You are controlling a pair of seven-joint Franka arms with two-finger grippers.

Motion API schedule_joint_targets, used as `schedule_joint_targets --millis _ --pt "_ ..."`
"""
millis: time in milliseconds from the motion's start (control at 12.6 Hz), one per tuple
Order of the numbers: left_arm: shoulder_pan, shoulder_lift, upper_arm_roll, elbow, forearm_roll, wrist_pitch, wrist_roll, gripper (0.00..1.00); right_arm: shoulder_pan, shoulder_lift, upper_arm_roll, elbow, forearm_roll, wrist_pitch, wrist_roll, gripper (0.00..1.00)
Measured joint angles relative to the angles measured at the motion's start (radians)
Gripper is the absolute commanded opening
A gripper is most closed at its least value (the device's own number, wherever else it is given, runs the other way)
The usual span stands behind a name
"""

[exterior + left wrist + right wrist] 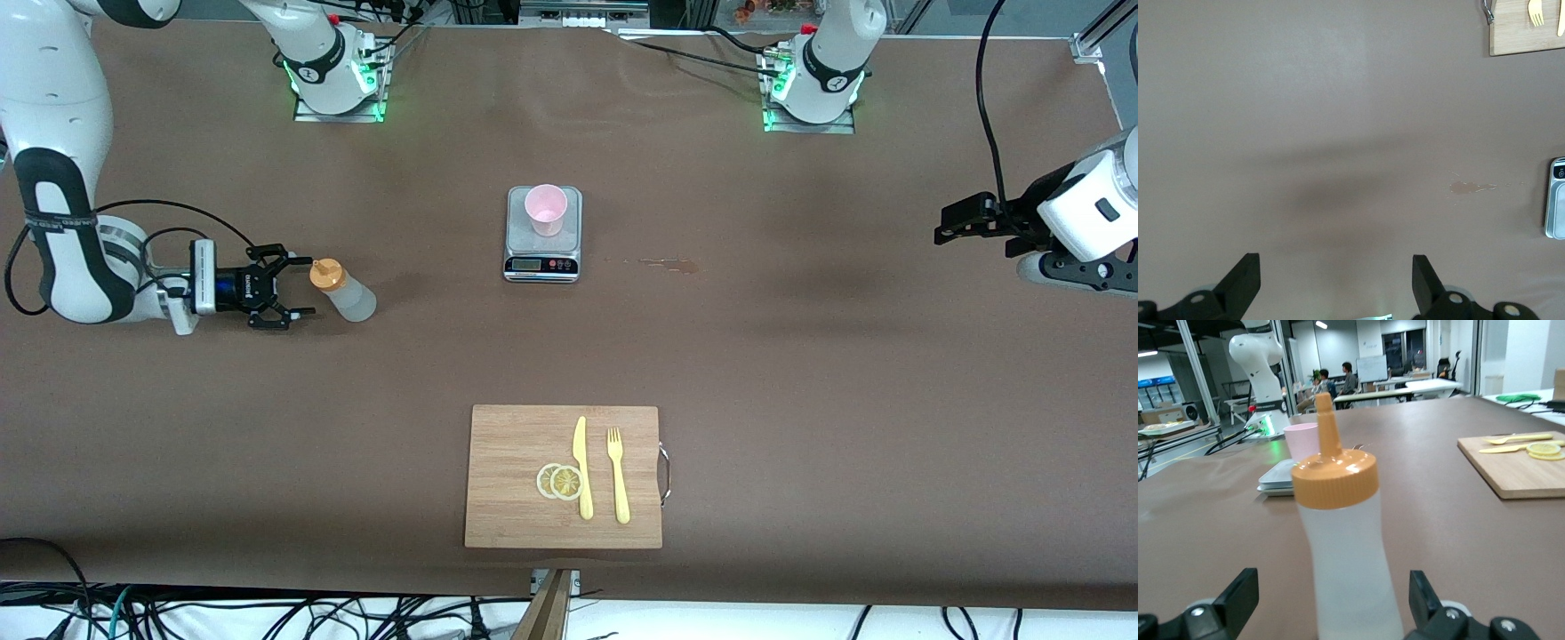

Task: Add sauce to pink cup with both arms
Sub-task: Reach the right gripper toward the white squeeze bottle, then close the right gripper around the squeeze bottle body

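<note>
The sauce bottle [343,290], frosted white with an orange cap, stands upright on the table toward the right arm's end. My right gripper [302,287] is low beside it and open. In the right wrist view the bottle [1346,540] is centred just ahead of the right gripper [1331,590], and neither finger touches it. The pink cup [545,209] stands on a small grey scale [542,253] at mid-table; the right wrist view shows the cup [1301,440] past the bottle. My left gripper [956,220] waits open over the left arm's end of the table, with bare table under the left gripper [1335,270].
A wooden cutting board [511,498] nearer the front camera carries a yellow knife [582,467], a fork [618,476] and two lemon slices [560,482]. A small brown stain [662,264] marks the table beside the scale. The scale's edge [1557,200] shows in the left wrist view.
</note>
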Motion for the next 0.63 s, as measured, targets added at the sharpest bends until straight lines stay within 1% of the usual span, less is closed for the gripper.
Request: schedule_joint_targets --millis 396,633 --pt "0.000 0.001 -0.001 0.003 0.000 0.000 0.000 1.00 0.069 0.030 0.012 0.000 0.116 0.000 -0.016 1.00" --pt "-0.001 0.002 -0.004 0.003 0.000 0.000 0.000 1.00 0.094 0.040 0.021 0.000 0.146 0.001 -0.034 1.00"
